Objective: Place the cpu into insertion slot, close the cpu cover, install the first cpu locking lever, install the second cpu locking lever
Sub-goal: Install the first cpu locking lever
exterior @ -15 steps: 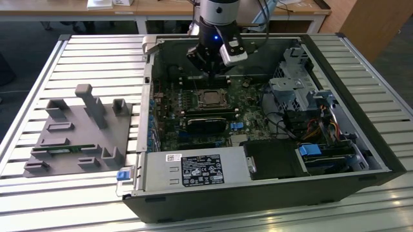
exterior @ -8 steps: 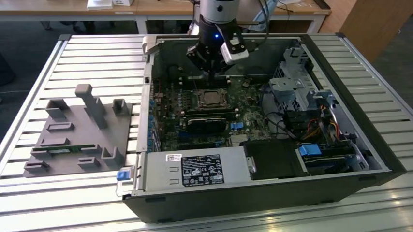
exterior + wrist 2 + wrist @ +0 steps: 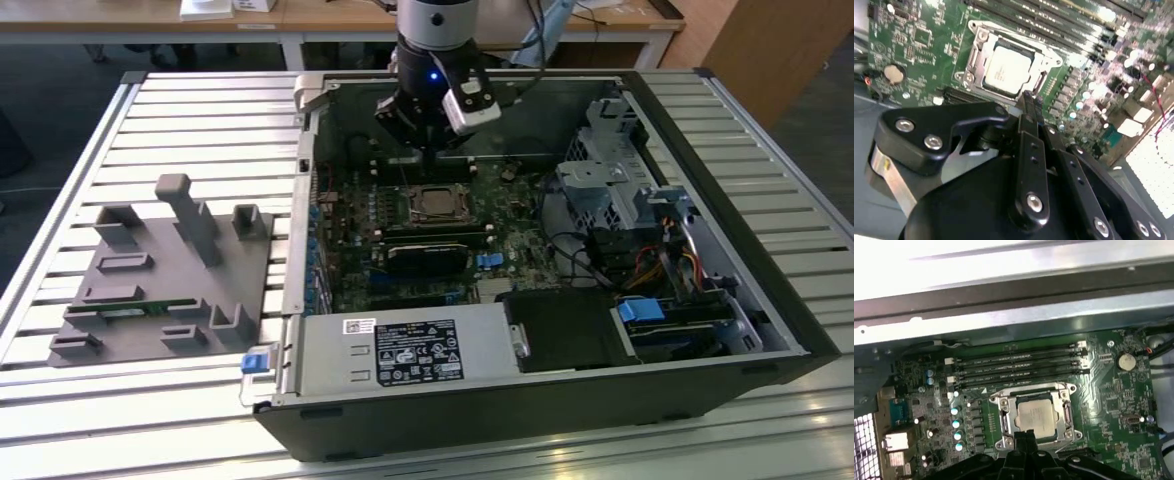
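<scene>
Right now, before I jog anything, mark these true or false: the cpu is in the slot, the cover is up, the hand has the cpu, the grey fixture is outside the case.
1. The cpu sits in the insertion slot. True.
2. The cpu cover stands open. False: it lies flat, framing the cpu.
3. The hand holds the cpu. False: the hand is shut and empty, its tips by the cover's edge.
4. The grey fixture lies outside the computer case, on the exterior view's left. True.
</scene>
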`<move>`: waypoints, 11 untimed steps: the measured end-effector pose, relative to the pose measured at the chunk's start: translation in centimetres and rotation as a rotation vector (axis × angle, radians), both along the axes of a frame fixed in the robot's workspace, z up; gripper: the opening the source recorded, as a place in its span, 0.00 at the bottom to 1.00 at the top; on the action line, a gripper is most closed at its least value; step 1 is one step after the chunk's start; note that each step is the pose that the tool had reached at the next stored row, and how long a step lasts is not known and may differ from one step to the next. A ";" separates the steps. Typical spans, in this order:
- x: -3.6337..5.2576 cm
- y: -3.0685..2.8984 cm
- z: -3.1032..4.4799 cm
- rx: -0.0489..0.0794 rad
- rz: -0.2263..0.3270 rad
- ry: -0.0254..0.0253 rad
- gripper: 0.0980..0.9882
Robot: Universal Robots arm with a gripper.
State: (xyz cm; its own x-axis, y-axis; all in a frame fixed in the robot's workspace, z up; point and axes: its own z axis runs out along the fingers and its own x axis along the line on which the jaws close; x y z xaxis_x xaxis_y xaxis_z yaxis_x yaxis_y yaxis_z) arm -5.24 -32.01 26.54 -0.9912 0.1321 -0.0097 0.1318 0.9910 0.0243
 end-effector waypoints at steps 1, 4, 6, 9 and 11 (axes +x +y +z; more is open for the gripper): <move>0.00 0.00 -0.02 0.000 0.020 0.0000 0.01; 0.00 0.00 -0.07 0.000 0.074 0.0001 0.01; -0.15 0.00 -0.09 0.001 0.089 -0.0001 0.01; -0.68 0.00 -0.09 0.001 0.096 0.0000 0.01; -1.07 0.00 -0.09 0.002 0.096 -0.0002 0.01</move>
